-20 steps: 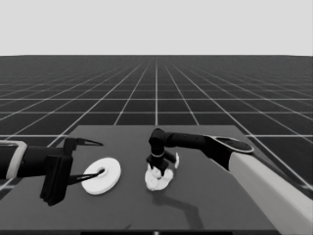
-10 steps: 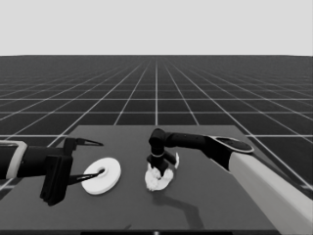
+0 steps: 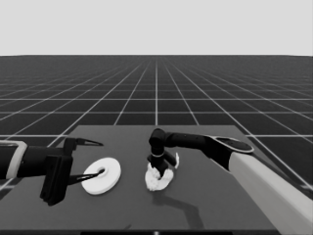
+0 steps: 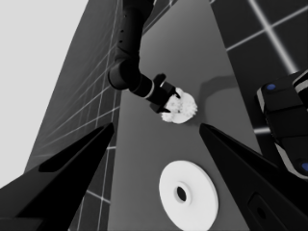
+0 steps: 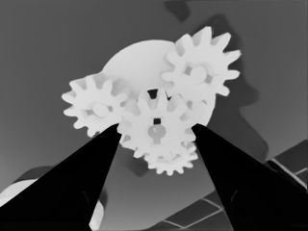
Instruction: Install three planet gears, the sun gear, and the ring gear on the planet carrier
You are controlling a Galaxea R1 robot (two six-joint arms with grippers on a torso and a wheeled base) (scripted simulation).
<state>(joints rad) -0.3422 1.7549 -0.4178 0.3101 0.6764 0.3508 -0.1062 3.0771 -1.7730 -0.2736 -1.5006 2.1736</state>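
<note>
The right tool has turned at the wrist since the earlier frames, and the gears at its fingers have shifted with it; the left arm and the larger disc sit where they were. A dark, flat counter point(image 3: 122, 215) stands on a gridded floor that runs back to the horizon under a pale blank band.

At the left end, the left arm waits, its black tool point(image 3: 83, 161) held level above the counter with the two long pointed fingers spread wide apart, gripping nothing. Just beside and partly under the lower fingertip lies the larger round part point(image 3: 101, 176), a thick, smooth white disc with a small dark centre hole, flat on the counter.

Near the middle, the right arm reaches in from the right, pale grey farther back, black near the wrist, bent downward. Its tool point(image 5: 156, 127) points down at the smaller round part point(image 5: 130, 60), a flat white disc carrying small toothed gears. Three gears point(image 5: 201, 67) lie around the edge; a fourth gear point(image 5: 155, 126) sits in the centre, meshed with them. The fingers stand on either side of this centre gear; whether they touch it cannot be told.
</note>
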